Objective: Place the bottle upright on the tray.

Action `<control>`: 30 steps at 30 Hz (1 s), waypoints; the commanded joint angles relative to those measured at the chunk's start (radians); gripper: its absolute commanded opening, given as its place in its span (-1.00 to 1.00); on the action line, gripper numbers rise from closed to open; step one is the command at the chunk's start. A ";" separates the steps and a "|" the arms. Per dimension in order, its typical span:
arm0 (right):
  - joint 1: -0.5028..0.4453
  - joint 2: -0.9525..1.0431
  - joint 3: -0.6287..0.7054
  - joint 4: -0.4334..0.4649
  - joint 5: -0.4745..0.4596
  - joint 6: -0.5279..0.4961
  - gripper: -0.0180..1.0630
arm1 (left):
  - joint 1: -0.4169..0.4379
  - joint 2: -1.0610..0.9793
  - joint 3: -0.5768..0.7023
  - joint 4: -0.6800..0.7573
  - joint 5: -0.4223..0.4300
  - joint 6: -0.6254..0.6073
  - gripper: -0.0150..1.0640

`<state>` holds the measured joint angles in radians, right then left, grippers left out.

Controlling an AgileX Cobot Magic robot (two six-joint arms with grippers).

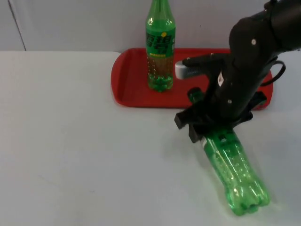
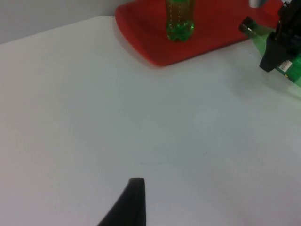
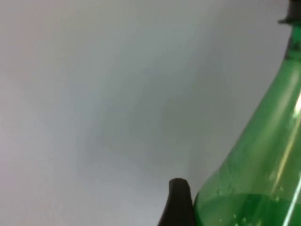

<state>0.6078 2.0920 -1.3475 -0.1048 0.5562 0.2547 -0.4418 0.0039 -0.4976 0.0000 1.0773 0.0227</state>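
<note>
Top view: lying bottle (image 1: 235, 174) rests on the white table (image 1: 70, 155), base toward the near edge, its upper body held by the right gripper (image 1: 203, 128). Beyond, a red tray (image 1: 129, 89) carries an upright bottle (image 1: 160, 47). Left gripper (image 2: 131, 200) waits over open table, fingers open.

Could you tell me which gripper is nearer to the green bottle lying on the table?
The right. The right gripper is at the lying bottle, around its upper body. The left gripper hovers over bare table, well away from it.
</note>
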 commanded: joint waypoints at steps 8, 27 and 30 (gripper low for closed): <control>0.004 -0.193 0.002 -0.029 -0.044 -0.005 -0.97 | 0.001 -0.004 0.004 0.008 -0.002 -0.001 0.90; 0.004 -0.398 -0.057 -0.322 -0.005 0.074 -0.97 | 0.001 -0.004 0.004 0.008 -0.002 -0.001 0.90; -0.005 -0.398 -0.077 -0.358 -0.035 0.089 -0.97 | 0.001 -0.004 0.004 0.008 -0.002 -0.001 0.90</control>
<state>0.6078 1.7097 -1.4086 -0.4305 0.5508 0.3254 -0.4418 0.0039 -0.4976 0.0000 1.0773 0.0227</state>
